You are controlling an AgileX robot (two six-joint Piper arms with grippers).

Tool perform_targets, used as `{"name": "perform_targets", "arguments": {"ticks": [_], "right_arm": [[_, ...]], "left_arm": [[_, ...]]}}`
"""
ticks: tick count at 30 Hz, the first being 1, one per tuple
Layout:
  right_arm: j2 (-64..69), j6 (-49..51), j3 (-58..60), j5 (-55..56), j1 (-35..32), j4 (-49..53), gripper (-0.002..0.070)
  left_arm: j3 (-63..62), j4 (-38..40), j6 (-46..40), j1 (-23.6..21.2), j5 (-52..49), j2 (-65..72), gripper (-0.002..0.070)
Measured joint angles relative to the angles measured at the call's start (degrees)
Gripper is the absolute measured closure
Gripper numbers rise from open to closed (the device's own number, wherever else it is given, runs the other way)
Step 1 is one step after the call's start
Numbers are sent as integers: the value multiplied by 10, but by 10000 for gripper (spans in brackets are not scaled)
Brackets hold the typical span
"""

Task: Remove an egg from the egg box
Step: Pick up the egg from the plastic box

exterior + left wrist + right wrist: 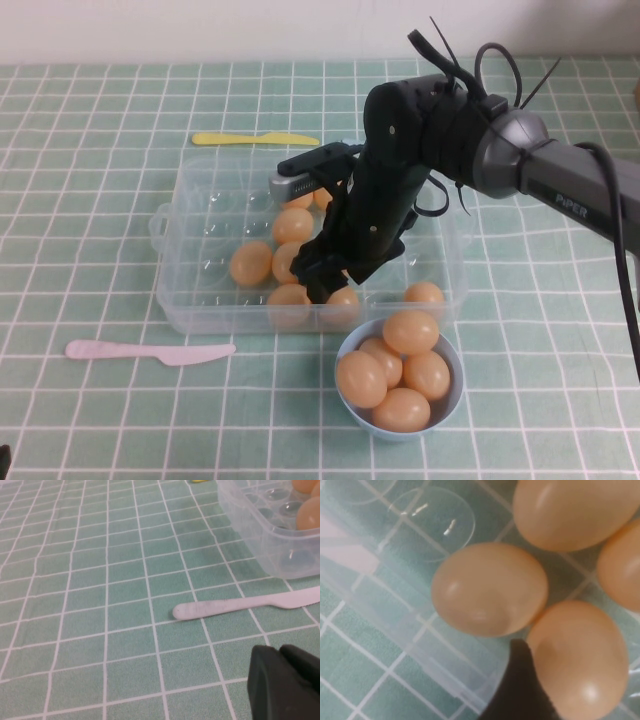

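Now | right tool (322, 285) in egg box (190, 300), beside egg (580, 655) | left tool (285, 685) parked

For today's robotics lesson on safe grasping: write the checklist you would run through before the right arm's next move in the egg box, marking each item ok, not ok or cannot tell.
1. Right gripper lowered inside the egg box, over the near row: ok.
2. Jaws bracketing one egg only: cannot tell; just one finger shows, wedged against neighbouring eggs.
3. Eggs remaining in the box: ok.
4. Room in the blue bowl: not ok; five eggs already heap above its rim.
5. Left gripper clear, low over the table near the white knife: ok.
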State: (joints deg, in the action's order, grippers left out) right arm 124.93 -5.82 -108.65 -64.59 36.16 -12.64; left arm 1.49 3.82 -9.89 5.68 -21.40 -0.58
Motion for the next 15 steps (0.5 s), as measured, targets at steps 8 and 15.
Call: {"name": "perform_targets", "arguments": {"ticks": [8, 15], "right_arm": [[0, 0, 0, -7, 0, -1, 213], [0, 0, 0, -7, 0, -1, 213]], "left_arm": [[0, 0, 0, 0, 0, 0, 678], [0, 0, 0, 0, 0, 0, 678]]}}
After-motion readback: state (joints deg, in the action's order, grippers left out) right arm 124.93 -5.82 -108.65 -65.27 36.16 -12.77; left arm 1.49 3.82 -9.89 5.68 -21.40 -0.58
